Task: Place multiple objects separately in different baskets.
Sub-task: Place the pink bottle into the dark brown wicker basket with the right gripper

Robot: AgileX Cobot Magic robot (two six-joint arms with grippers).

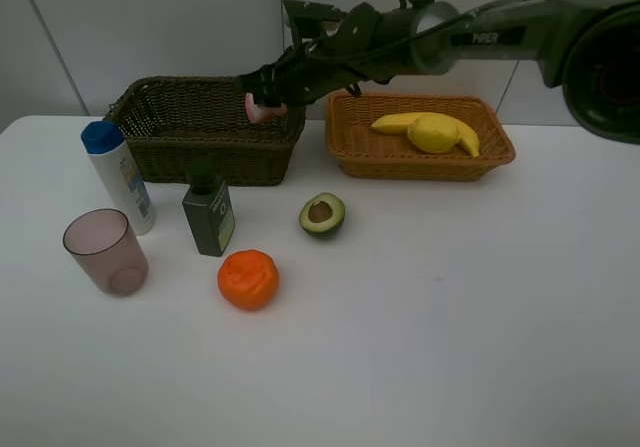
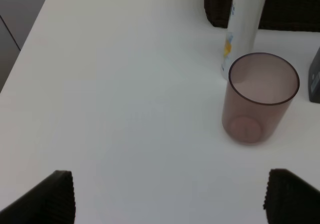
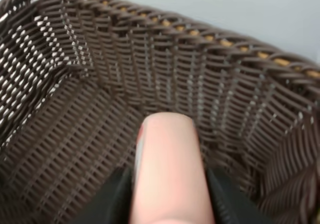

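The pink plastic bottle (image 3: 167, 174) hangs over a corner of the deep, dark brown wicker basket (image 1: 230, 157), at eleven o'clock on the white table (image 1: 450, 317). The right claw (image 1: 266, 105) is shut tight on it. This looks like the drop-off step. Next, the claw should go lower and let go softly. The left claw (image 2: 170, 199) is wide open and holds nothing, near the see-through mauve cup (image 2: 260, 98) at nine o'clock.

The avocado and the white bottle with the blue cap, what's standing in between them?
The dark green square bottle stands between the white bottle and the avocado half, touching neither one. The high camera view shows this.
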